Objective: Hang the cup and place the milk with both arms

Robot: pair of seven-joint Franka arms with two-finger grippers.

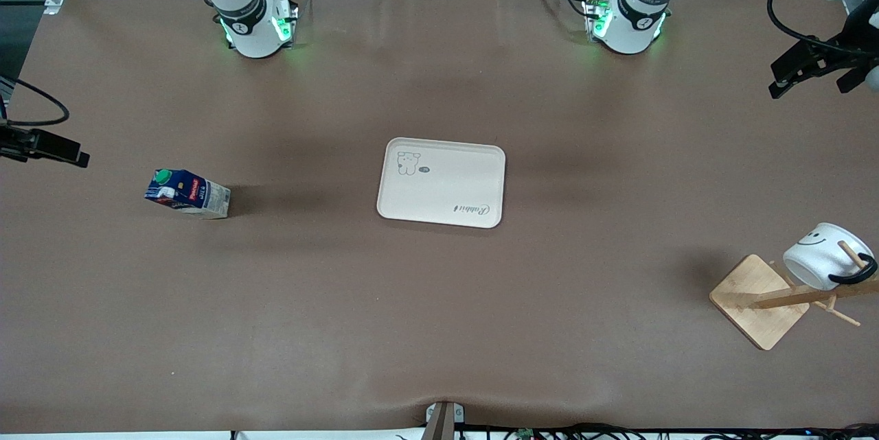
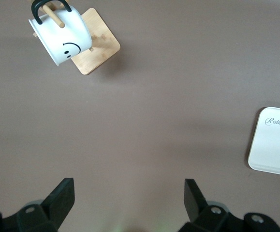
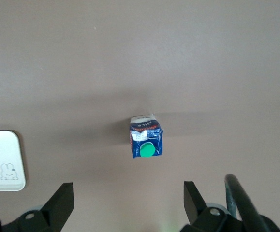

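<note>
Here, front view: the cup (image 1: 821,255) hangs on the wooden rack (image 1: 762,300) at the left arm's end; the milk (image 1: 187,193) stands at the right arm's end, the tray (image 1: 441,182) between. Left wrist view: left gripper (image 2: 129,201) spread wide, empty, over bare table. Right wrist view: right gripper (image 3: 128,203) wide open, empty, above the carton.

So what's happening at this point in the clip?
Neither arm is handling anything. The small white smiley mug already hangs by its black handle on a peg of the wooden rack at the left arm's end of the table. The dark blue milk carton with a green cap stands on the brown table near the right arm's end, not on the white rectangular tray at the centre. The left claw and the right claw are both open and empty.
</note>
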